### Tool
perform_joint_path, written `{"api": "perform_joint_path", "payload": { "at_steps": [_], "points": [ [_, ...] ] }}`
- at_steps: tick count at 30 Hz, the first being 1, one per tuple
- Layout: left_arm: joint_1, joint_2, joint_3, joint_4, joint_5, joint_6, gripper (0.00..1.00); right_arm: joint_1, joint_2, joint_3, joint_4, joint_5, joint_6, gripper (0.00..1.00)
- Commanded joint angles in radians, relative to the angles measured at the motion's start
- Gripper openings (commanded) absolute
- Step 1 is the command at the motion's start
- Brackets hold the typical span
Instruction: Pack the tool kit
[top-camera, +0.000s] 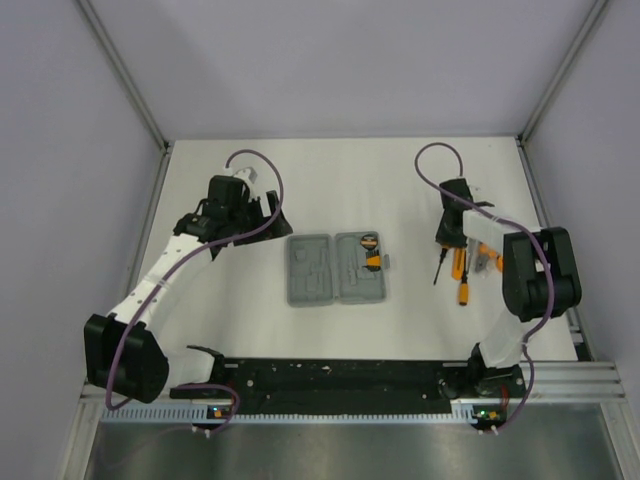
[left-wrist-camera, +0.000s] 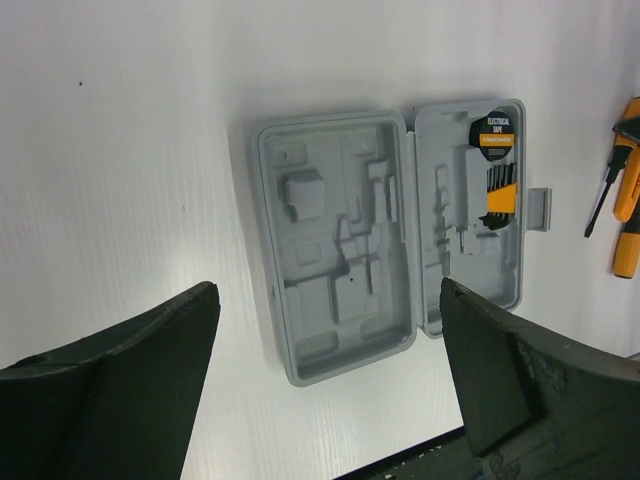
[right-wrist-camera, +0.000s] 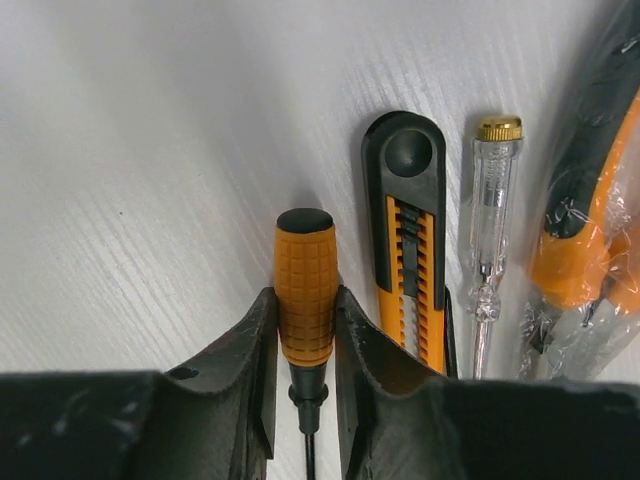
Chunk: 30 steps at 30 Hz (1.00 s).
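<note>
The grey case (top-camera: 338, 268) lies open at the table's middle. Its right half holds the round roll of electrical tape and a set of black hex keys (left-wrist-camera: 497, 195). The left half (left-wrist-camera: 335, 250) shows bare moulded slots. My left gripper (left-wrist-camera: 326, 290) is open and empty, hovering left of the case (top-camera: 270, 215). My right gripper (right-wrist-camera: 305, 300) is shut on the orange handle of a screwdriver (right-wrist-camera: 305, 285) lying on the table, to the right of the case (top-camera: 447, 245). A utility knife (right-wrist-camera: 410, 240), a clear tester screwdriver (right-wrist-camera: 488, 220) and bagged pliers (right-wrist-camera: 590, 200) lie beside it.
The loose tools (top-camera: 465, 270) lie in a row near the table's right side, close to the right arm's elbow (top-camera: 540, 275). Metal frame rails (top-camera: 150, 190) border the white table. A black strip (top-camera: 340, 380) runs along the near edge.
</note>
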Motion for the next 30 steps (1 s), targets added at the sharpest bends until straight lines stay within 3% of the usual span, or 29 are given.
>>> {"api": "perform_joint_path", "payload": {
  "at_steps": [1, 3, 13, 20, 30],
  "points": [
    [0.004, 0.005, -0.004, 0.033, 0.017, 0.004, 0.94, 0.006, -0.005, 0.03, 0.008, -0.062, -0.005, 0.11],
    [0.004, 0.008, -0.007, 0.035, 0.02, 0.004, 0.94, 0.03, -0.046, 0.033, 0.006, -0.071, -0.026, 0.06],
    [0.004, 0.031, -0.026, 0.053, 0.052, -0.01, 0.93, 0.271, -0.231, 0.13, 0.061, -0.247, -0.027, 0.06],
    [0.004, 0.037, -0.05, 0.061, 0.037, -0.025, 0.93, 0.457, -0.156, 0.134, 0.227, -0.31, 0.134, 0.06],
    [0.004, 0.057, -0.076, 0.064, 0.034, -0.031, 0.91, 0.644, 0.036, 0.246, 0.261, -0.224, 0.24, 0.06]
  ]
}}
